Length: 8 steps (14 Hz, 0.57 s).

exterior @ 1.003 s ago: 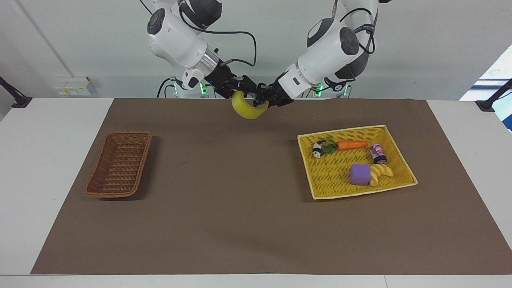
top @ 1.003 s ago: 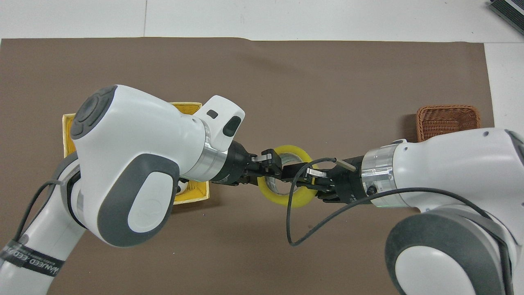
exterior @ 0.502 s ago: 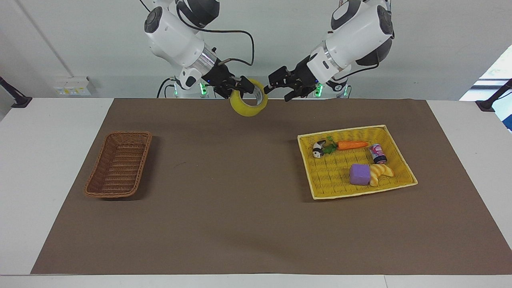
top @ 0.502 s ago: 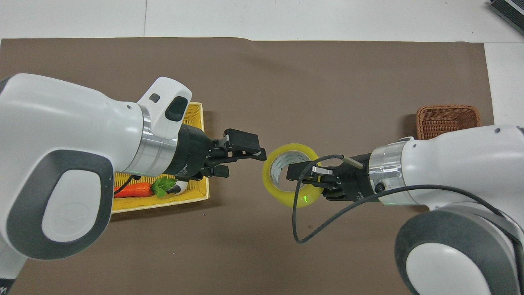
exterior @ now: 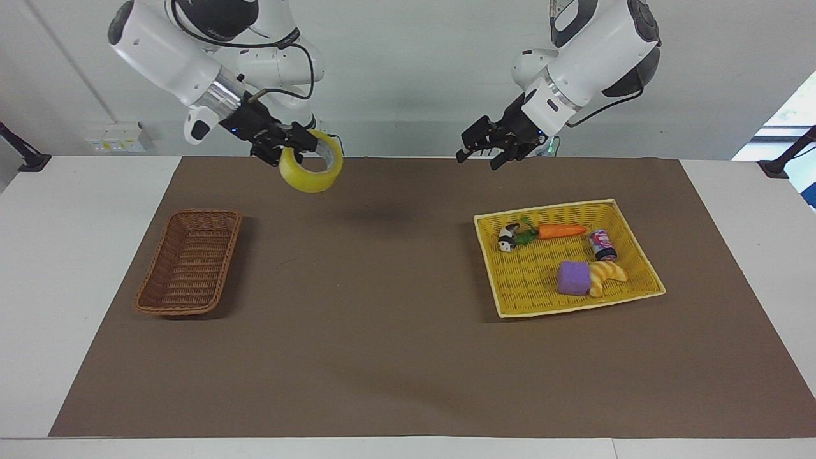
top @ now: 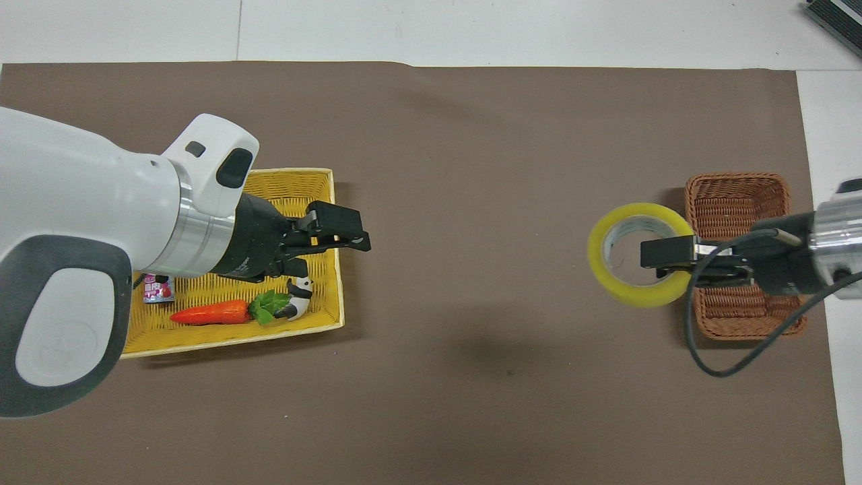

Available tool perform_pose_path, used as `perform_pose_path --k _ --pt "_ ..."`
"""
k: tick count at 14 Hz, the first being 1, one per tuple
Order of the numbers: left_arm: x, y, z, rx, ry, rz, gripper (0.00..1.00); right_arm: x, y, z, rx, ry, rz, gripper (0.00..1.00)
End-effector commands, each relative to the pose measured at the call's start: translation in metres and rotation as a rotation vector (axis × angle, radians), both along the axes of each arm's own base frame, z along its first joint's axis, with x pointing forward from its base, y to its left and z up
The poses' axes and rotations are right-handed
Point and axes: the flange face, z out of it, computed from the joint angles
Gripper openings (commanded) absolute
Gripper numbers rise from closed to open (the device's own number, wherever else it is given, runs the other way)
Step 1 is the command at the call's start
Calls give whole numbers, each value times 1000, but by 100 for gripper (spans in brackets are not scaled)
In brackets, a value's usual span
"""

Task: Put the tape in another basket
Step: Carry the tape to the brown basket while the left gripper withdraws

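Right gripper (exterior: 294, 144) jaws grip tape (exterior: 311, 170); left gripper (exterior: 483, 153) jaws wide

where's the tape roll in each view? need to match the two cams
Facing view: the tape is in the upper part of the picture, up in the air in the right hand, over the brown mat beside the wicker basket.
Overhead view: the tape sits at the picture's right, at the wicker basket's edge, on the right hand.
Shared landmark: the wicker basket, at the right arm's end of the table.
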Motion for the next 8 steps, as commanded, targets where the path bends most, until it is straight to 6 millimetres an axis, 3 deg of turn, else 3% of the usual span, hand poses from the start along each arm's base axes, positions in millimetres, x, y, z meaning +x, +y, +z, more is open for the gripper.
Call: perform_pose_path --k 1,3,5,6,8 --pt "7 39 6 171 -40 11 100 6 -55 -8 -58 -49 1 0" --pt "18 68 3 282 -83 6 100 20 -124 -46 -81 -119 52 0" --pt "25 99 1 332 -110 -67 100 31 -175 -98 -101 -141 105 0" --pt "28 114 -1 363 -117 -104 100 38 -192 -115 -149 -172 132 0" --pt "29 144 -3 457 -115 -225 100 44 -204 -127 -212 -186 137 0"
